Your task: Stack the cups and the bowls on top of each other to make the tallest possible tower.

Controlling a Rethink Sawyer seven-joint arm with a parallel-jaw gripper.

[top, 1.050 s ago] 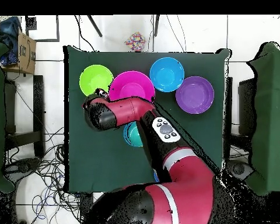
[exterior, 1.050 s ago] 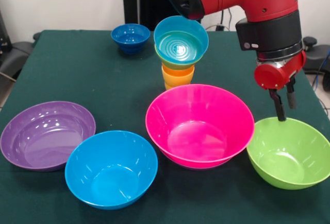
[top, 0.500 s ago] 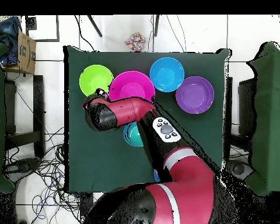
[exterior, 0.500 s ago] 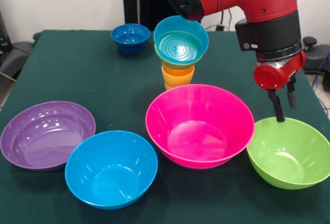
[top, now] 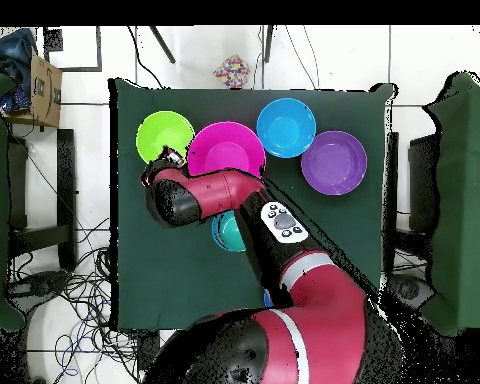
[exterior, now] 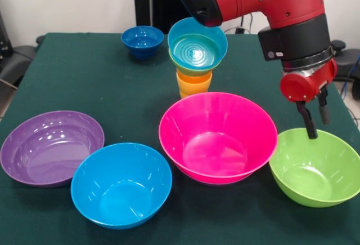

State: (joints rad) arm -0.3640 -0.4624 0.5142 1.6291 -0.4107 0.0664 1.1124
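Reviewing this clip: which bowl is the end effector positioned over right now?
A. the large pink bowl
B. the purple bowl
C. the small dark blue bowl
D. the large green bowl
D: in the front view the end effector hangs with its open fingers at the far rim of the large green bowl, to the side of the pink bowl and away from the tower.

I see bright, even room light from above. Small white glare spots sit on the glossy pink bowl (exterior: 218, 138), the purple bowl (exterior: 52, 146) and the blue bowl (exterior: 121, 184). Shadows on the green tablecloth (exterior: 84, 76) are soft and short. The front view looks sharp throughout; my overhead view is coarser.
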